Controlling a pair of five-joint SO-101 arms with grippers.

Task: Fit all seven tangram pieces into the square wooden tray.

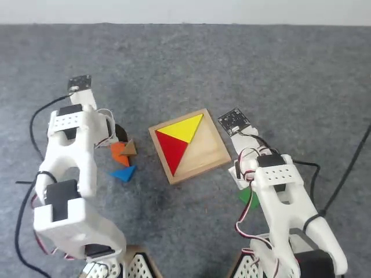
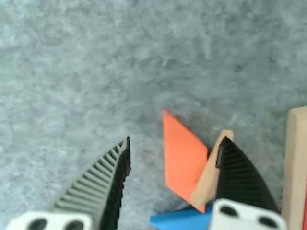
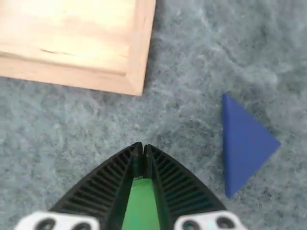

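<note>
The square wooden tray point(image 1: 215, 155) lies mid-table with a yellow triangle point(image 1: 182, 131) and a red triangle point(image 1: 173, 152) in it. Left of the tray lie an orange piece point(image 1: 118, 150), a brown piece point(image 1: 130, 147) and a light blue triangle point(image 1: 124, 172). My left gripper point(image 2: 175, 143) hangs open just above the orange piece point(image 2: 184, 163), its fingers on either side of it and the brown piece point(image 2: 213, 172). My right gripper point(image 3: 142, 146) is shut on a green piece point(image 3: 139, 206) near the tray's corner point(image 3: 136, 72). A dark blue triangle point(image 3: 244, 143) lies beside it.
Grey felt covers the table. The tray's right half is bare wood point(image 1: 211, 145). A strip of the tray's edge point(image 2: 297, 163) stands close to my left gripper. Black cables trail beside both arm bases point(image 1: 348, 168).
</note>
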